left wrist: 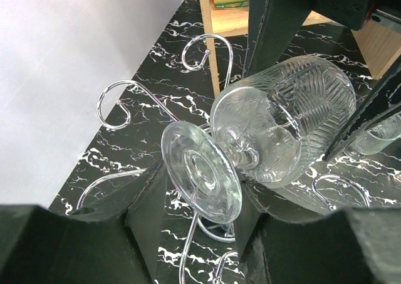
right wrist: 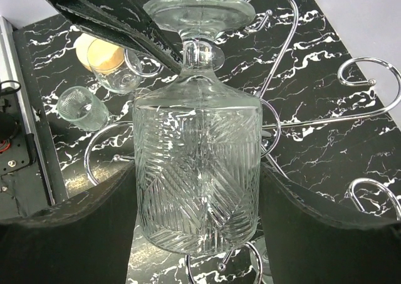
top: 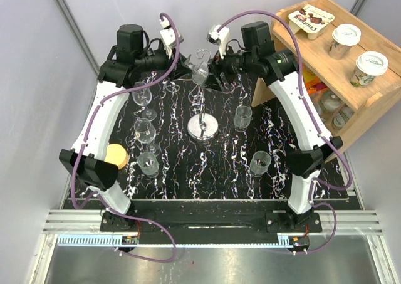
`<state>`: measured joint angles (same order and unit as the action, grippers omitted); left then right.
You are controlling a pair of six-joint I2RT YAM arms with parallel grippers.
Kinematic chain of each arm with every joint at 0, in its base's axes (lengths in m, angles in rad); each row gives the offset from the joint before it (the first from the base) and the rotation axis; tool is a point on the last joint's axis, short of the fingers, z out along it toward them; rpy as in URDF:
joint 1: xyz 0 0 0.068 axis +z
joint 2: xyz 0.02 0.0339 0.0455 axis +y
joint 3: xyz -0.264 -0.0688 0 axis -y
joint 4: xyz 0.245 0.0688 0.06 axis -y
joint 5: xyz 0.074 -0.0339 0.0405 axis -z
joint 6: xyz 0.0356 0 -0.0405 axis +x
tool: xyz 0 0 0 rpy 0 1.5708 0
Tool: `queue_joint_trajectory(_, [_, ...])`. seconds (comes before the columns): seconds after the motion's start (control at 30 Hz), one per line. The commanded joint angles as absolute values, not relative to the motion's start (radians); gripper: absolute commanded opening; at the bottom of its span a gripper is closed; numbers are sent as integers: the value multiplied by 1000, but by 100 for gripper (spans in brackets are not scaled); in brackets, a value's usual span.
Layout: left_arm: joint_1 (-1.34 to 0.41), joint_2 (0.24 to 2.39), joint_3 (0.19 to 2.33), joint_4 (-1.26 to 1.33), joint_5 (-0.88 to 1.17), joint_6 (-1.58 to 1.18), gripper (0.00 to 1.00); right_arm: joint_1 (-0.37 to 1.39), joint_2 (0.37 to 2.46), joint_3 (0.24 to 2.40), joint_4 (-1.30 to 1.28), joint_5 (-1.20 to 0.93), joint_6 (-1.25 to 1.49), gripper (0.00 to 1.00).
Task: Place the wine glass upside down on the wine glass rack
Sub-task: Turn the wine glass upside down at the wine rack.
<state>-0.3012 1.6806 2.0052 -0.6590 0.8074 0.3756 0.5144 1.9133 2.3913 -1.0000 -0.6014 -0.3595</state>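
wine glass (right wrist: 197, 171): cut-pattern bowl, short stem, wide foot; in the air just above the curled arms of the wine glass rack (top: 202, 128), far middle of the bench (top: 188, 171); tilted, not hung on anything yet.
right hand (right wrist: 197, 224): pinching the bowl, one finger on each side of it.
left hand (left wrist: 200, 199): fingers (left wrist: 144, 215) either side of the foot and stem; touching or just clear, cannot tell.
rack itself: chrome wire, round mirror base, thin post, scrolled arms right under the glass.
step in hand, as judged: steadying or passing the glass between both hands before slotting the stem into an arm.
doing it well: turn the bowl fully mouth-down; line the stem up with the open end of one scroll; slide in level so the foot rests on the wire; let go only once the foot bears weight; never loosen both grips at once, since the glass looks slippery and the rack light enough to tip.
surface: black mat with white marbling; other glasses (top: 145, 129) standing around the rack; yellow-lidded jar (top: 116, 155) at the left edge.
room: wooden crate (top: 326, 53) with lidded cups (top: 346, 39) at far right; plain grey walls (top: 31, 77); aluminium rail (top: 75, 221) along the near edge.
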Motion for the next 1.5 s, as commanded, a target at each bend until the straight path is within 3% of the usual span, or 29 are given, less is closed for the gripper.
queue_joint_trajectory(0.0, [-373,1638,2098,-583,983,325,0,545,1986,2425,-1014,-488,-420,73])
queue_joint_trajectory(0.3, [-382,1643,2117,-583,992,313,0,565,2042,2480,-1040,-482,-426,85])
queue_joint_trajectory(0.9, [-383,1623,2083,-609,957,365,0,568,2014,2602,-1112,-394,-445,88])
queue_joint_trajectory(1.47, [-382,1617,2077,-615,936,380,0,561,1960,2583,-1106,-359,-433,89])
